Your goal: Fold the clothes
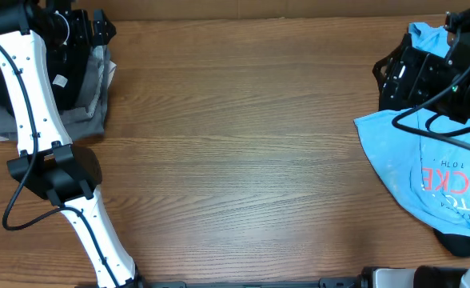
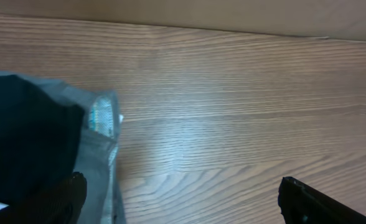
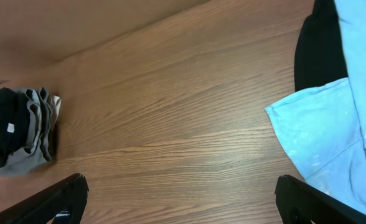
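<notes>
Both my grippers are wide open, nothing held in either

Left gripper [image 2: 180, 188] hangs at the far left end of the table [image 1: 235, 152], at the edge of a folded stack. Black shirt [image 1: 79, 68] is on top, grey garment [image 1: 87, 122] underneath with its edges showing on the near and right sides. Small white label [image 3: 10, 127] shows on the black shirt. From the left wrist, one finger sits over the black fabric and the other over bare wood; can't tell if the first one touches the cloth

Right gripper [image 3: 180, 186] hangs at the far right end, above bare wood just beside the unfolded pile. Light-blue tee [image 1: 411, 160] lies spread and rumpled there, red and dark print showing, running off the right edge of the overhead view. Another black garment [image 3: 317, 50] lies partly under it, showing past the tee's far edge and again at its near edge

The two piles sit well apart, bare table between them
</notes>
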`<state>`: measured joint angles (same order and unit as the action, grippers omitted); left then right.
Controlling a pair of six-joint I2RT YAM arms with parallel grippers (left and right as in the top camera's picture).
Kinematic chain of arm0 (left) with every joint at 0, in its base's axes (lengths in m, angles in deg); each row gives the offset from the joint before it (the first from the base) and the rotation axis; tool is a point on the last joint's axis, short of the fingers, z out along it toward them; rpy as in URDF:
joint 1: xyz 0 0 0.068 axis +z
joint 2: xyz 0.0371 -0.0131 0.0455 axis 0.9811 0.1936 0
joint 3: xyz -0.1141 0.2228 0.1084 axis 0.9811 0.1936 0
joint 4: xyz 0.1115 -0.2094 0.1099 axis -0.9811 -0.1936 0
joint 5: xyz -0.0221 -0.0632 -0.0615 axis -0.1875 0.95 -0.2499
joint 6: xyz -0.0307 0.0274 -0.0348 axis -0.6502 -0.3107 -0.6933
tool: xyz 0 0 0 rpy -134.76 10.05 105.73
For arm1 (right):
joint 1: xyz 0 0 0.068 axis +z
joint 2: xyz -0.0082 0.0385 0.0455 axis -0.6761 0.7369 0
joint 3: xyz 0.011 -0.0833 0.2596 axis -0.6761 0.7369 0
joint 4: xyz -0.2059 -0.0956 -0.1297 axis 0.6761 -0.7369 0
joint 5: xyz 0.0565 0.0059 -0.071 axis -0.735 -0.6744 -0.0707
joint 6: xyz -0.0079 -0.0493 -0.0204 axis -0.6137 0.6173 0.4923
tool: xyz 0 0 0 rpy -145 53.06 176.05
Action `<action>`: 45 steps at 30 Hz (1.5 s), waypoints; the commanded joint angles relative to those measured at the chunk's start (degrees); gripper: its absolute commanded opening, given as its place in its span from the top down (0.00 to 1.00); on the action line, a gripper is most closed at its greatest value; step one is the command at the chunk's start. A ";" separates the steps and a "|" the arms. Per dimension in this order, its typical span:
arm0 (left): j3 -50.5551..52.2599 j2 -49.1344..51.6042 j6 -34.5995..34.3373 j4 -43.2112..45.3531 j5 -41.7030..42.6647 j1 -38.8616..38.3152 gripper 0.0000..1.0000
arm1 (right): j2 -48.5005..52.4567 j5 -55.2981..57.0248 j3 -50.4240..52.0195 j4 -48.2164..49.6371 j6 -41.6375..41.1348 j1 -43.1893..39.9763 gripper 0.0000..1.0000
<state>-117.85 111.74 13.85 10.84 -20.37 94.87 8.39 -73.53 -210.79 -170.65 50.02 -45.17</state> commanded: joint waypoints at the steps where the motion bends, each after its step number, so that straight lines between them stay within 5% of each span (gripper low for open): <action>1: -0.92 -2.23 -0.52 -0.13 -2.49 -0.42 0.00 | 0.63 -0.48 -0.13 -0.07 -0.17 0.04 0.00; 10: -0.92 -2.23 -0.52 -0.13 -2.49 -0.42 0.00 | -0.02 1.44 1.20 0.70 6.56 1.03 0.00; 14: -0.92 -2.23 -0.52 -0.13 -2.49 -0.42 0.00 | -5.92 6.34 8.59 9.84 6.49 5.05 0.00; 35: -0.92 -2.23 -0.52 -0.13 -2.49 -0.42 0.00 | -65.46 10.93 97.46 79.84 6.43 3.61 0.00; 45: -0.92 -2.23 -0.52 -0.13 -2.49 -0.42 0.00 | -81.46 12.96 120.48 96.13 6.43 3.63 0.00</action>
<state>-117.85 111.74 13.85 10.81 -22.69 94.87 -69.84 -62.56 -93.79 -77.39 56.25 -41.34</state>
